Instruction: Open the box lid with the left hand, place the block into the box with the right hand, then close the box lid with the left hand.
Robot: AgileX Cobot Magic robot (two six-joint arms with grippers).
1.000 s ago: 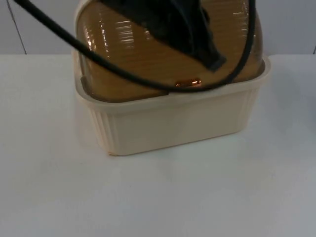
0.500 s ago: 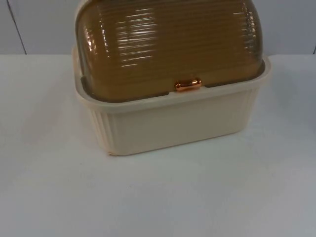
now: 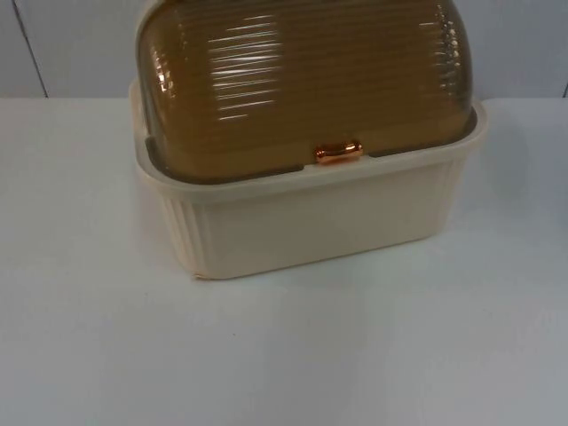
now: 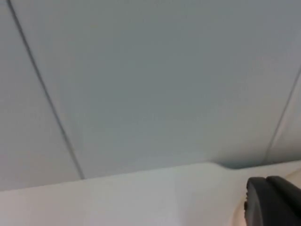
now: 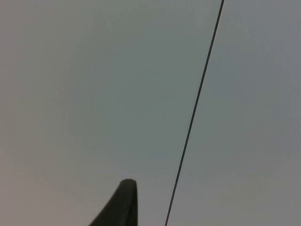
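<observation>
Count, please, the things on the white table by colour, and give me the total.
Cream: 1, the box.
Brown, see-through: 1, the ribbed lid, closed on the box.
Copper: 1, the handle at the lid's front edge.
Total: 3, all parts of one lidded box on the table.

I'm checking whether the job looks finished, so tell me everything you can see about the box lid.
The lid is a domed cover of see-through amber-brown plastic with fine ridges running across it. It is shut, its lower edge sitting inside the rim of the cream ribbed box. A small shiny copper-coloured handle sits at the middle of its front edge. Light glints on its upper left. No gripper touches it. What lies under it cannot be made out.
</observation>
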